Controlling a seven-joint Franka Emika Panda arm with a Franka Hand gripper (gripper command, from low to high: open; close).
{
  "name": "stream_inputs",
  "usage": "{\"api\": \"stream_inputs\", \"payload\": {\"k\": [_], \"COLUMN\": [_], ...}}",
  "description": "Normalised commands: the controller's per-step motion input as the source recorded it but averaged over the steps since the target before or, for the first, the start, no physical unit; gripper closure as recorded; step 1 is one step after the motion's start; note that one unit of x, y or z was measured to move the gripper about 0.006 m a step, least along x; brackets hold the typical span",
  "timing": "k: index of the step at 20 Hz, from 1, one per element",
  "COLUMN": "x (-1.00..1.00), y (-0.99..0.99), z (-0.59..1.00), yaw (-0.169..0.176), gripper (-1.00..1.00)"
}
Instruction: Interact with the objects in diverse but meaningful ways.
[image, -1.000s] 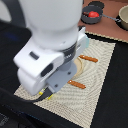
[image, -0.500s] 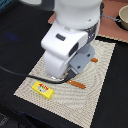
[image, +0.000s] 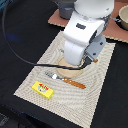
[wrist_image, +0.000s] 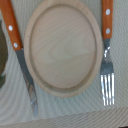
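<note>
Even, soft lighting in both views; the pictures are low-resolution and blurry, the wrist view slightly smeared.

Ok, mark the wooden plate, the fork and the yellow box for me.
wooden plate (wrist_image: 61, 47): wrist view, middle of its flat face.
fork (wrist_image: 106, 75): wrist view, metal neck above the tines.
yellow box (image: 43, 89): exterior view, centre of its top face.
</note>
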Motion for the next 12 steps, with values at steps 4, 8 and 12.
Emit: {"api": "stream_inputs", "payload": {"k": [4,8,12], "x": [0.0,0.0,0.0], "y": [0.0,0.0,0.0], "z": [0.0,0.0,0.0], "yaw": [0.0,0.0,0.0], "gripper": [-1.0,-1.0,-1.0]}}
